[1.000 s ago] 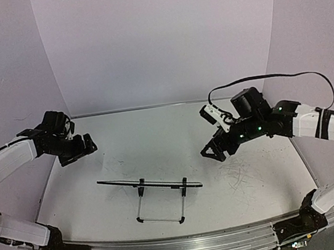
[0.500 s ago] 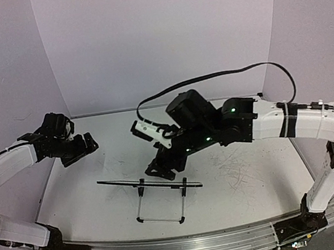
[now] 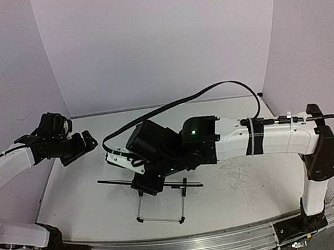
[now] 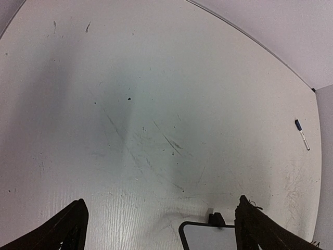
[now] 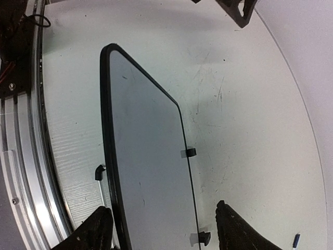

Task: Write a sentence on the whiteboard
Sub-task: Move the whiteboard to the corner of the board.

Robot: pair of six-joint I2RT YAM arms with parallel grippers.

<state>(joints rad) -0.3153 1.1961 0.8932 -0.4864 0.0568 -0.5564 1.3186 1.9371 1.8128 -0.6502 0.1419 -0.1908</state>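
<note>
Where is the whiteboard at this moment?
The whiteboard stands near the front middle of the table, beneath the right gripper; the right wrist view shows it between the open jaws.

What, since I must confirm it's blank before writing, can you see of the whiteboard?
The whiteboard is a small rectangle with a thin black rounded-corner frame, two small black feet on one long edge, and a wire stand propping it on the table. Its pale surface looks blank, no writing visible. From above it shows nearly edge-on. The open right gripper hovers with a finger either side; contact cannot be told.
</note>
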